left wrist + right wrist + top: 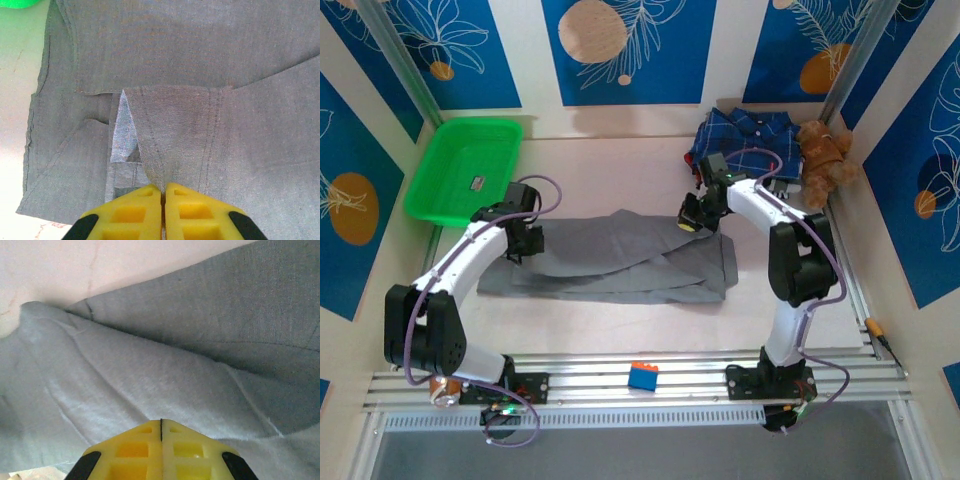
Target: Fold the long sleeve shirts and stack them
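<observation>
The grey shirt point(620, 255) lies lengthwise across the worktop point(610, 170), left gripper point(161, 196) with jaws clamped on one end and right gripper shut above the other

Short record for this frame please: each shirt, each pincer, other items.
grey shirt: lying across the table's middle, partly folded
plaid shirt: folded in the far right corner, beside the teddy bear
left pincer: shut on a fold of the grey shirt
right pincer: shut above the grey shirt near its far edge
other: green tray, far left
stack: started
</observation>
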Controlling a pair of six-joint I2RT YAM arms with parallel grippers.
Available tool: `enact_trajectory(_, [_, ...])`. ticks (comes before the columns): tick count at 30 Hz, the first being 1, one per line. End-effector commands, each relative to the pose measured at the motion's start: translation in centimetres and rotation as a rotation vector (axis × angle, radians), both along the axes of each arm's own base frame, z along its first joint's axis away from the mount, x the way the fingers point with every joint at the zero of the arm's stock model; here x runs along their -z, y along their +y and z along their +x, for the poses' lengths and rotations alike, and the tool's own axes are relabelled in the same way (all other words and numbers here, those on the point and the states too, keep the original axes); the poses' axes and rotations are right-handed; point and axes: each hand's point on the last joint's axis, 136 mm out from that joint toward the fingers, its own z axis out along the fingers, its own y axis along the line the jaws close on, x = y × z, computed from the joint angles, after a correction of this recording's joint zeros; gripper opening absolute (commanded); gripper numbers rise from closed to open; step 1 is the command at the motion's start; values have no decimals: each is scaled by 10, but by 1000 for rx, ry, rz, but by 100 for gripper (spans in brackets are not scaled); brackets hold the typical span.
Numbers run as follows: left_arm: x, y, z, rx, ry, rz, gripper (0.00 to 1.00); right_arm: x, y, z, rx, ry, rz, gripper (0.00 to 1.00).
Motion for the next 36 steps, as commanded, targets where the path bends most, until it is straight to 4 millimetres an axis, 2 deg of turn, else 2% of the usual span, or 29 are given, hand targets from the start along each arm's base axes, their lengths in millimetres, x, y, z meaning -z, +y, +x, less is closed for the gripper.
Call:
enact_trajectory(1, [4,6,1,12,19,31,10,3,9,3,-4,24,14,3])
enact_trajectory(9, [6,11,4,32,38,75,10,31,10,5,-1,71,-15,2])
enact_trajectory(17, [-19,13,15,67,-13,109,10,53,6,4,16,114,-48,0])
enact_trajectory(20, [-19,15,16,80,-4,126,10,59,6,4,23,125,-56,0])
enact_trajectory(26, [-2,23,10,67,47,171,10,68,3,4,42,143,-77,0])
enact_trajectory(33, [36,50,-5,12,209,317,11,73,4,1,54,152,-81,0])
enact_trajectory(35, [44,56,-8,-19,242,345,21,72,4,-1,56,154,-79,0])
enact_trajectory(36, [46,58,-9,-36,249,353,31,72,4,-2,55,155,-78,0])
